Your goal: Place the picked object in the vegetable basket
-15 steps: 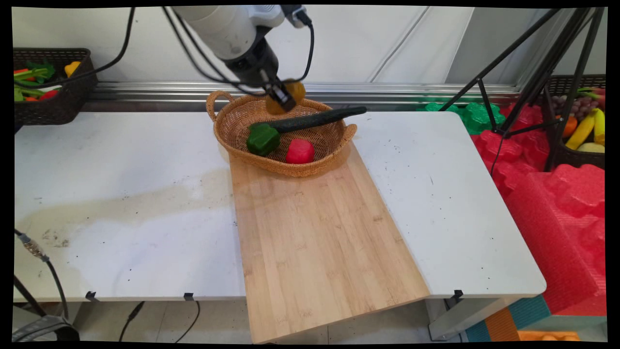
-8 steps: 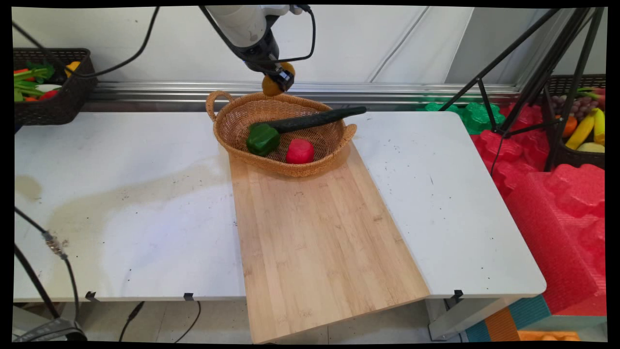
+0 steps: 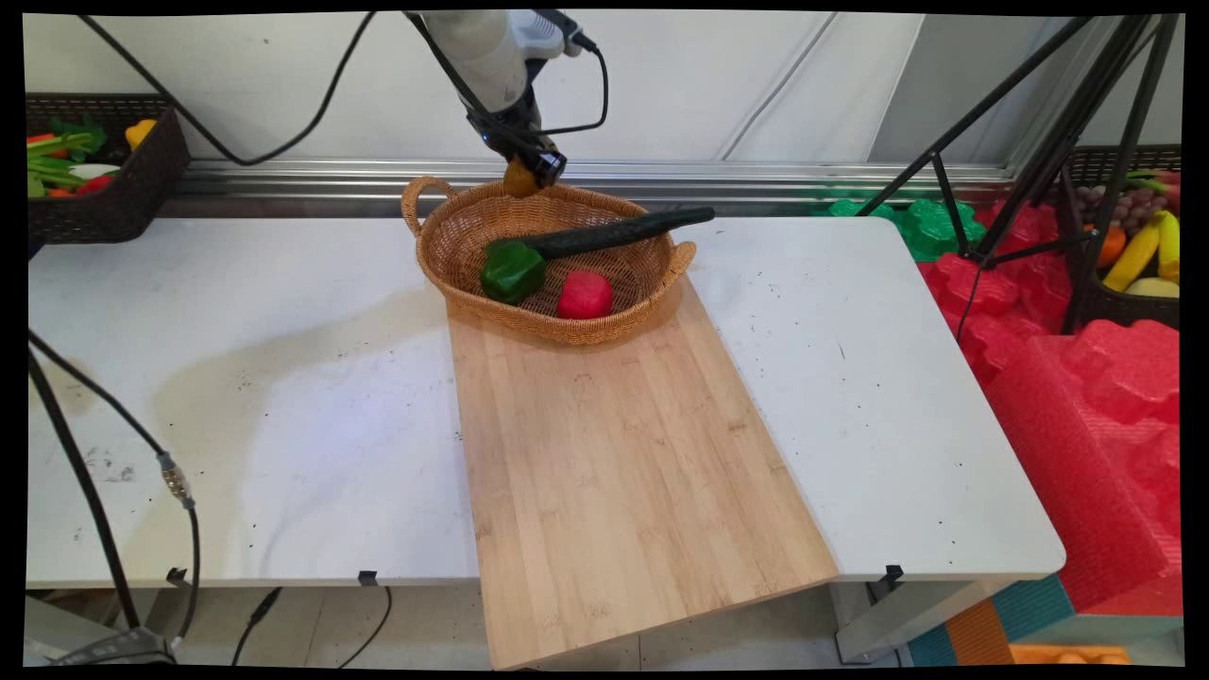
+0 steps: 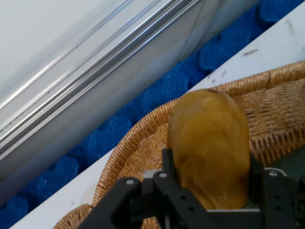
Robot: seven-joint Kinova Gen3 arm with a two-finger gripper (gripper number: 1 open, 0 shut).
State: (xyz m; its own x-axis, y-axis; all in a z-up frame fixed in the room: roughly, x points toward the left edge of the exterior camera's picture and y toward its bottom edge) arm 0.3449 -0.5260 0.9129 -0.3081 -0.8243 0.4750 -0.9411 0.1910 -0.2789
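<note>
gripper [image 3: 538,172] pinching potato [image 4: 209,148] | hanging over wicker basket [image 3: 453,283] far rim | potato's long axis lying along the fingers

Basket [image 3: 548,260] on board's [image 3: 623,453] far end, w/ pepper [image 3: 512,271] left of tomato [image 3: 585,295], cucumber [image 3: 614,232] behind.

- White bench [image 3: 236,378], stained, against a pale wall [image 3: 756,85] at 12 o'clock.
- Black tripod [image 3: 1048,142] at 2 o'clock, over red foam [image 3: 1086,397].
- Dark basket [image 3: 104,189] at 10 o'clock.
</note>
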